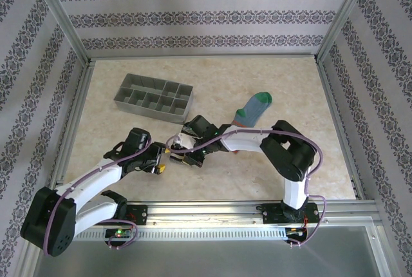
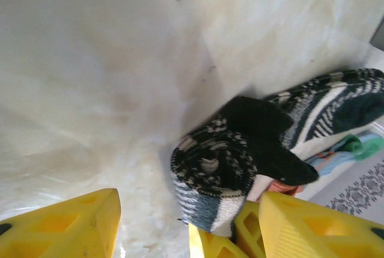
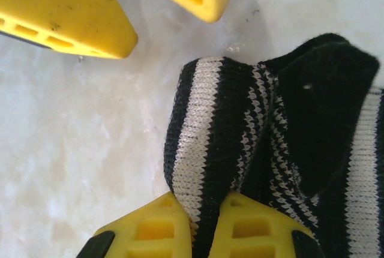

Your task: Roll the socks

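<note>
The black-and-white striped sock [image 2: 210,171] lies on the table, rolled into a coil at one end, with the rest trailing off to the right. My right gripper [image 3: 198,201] is shut on the roll's edge [image 3: 207,144]. Its yellow fingers [image 2: 252,234] show under the roll in the left wrist view. My left gripper [image 2: 189,201] is open, its jaws standing either side of the roll and not touching it. Both grippers meet near the table's front centre [image 1: 172,154]. The blue-grey sock [image 1: 252,109], with its green toe, lies flat behind them, and its striped end [image 2: 345,153] peeks out past the striped sock.
A grey compartment tray [image 1: 154,96] stands at the back left of the marbled table. Metal frame posts and patterned walls close in the sides and back. The right arm [image 1: 283,151] stretches leftward across the front of the table.
</note>
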{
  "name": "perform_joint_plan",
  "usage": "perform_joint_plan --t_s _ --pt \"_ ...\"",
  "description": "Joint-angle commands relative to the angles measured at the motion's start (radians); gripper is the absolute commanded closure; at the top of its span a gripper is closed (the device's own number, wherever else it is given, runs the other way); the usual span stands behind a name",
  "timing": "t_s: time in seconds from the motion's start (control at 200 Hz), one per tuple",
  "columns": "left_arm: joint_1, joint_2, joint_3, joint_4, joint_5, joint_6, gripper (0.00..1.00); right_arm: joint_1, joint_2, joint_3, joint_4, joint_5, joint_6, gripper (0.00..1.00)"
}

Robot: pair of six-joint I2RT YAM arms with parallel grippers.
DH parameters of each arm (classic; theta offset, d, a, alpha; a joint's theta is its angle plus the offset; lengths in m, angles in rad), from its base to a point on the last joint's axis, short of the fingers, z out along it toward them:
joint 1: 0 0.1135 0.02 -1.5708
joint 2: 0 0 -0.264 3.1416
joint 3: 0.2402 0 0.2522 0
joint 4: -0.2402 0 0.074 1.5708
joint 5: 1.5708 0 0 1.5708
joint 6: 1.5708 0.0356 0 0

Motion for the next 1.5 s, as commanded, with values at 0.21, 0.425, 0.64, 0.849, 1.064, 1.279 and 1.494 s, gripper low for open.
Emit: perform_joint_plan --t_s 0.21,0.425,0.64,0.849,1.064,1.279,1.494 --pt "-0.074 0.109 -0.010 0.246 0.008 0.028 0.41 -0.073 0.174 0.021 -0.274 -0.146 0.115 1.00" --pt "-0.105 0.142 0.001 0.188 -0.021 0.021 0.44 -0.088 0.216 0.053 -0.300 -0.170 0.137 1.00" --pt "-0.116 0.279 0.030 0.268 -0.041 0.024 0.46 -0.090 0.229 0.073 -0.305 -0.191 0.142 1.00" --pt "-0.144 0.373 0.060 0.183 -0.054 -0.005 0.94 -0.086 0.199 0.058 -0.281 -0.180 0.095 1.00" --pt "-0.171 0.286 0.099 -0.232 -0.054 -0.057 1.00 -0.025 -0.109 -0.140 -0.019 0.102 -0.002 0.68" --pt "-0.178 0.295 0.133 -0.317 -0.079 -0.100 1.00 0.278 -0.385 -0.388 0.281 0.699 -0.192 0.44" --pt "-0.180 0.335 0.160 -0.318 -0.074 -0.090 1.00 0.428 -0.259 -0.314 0.341 0.945 -0.292 0.44"
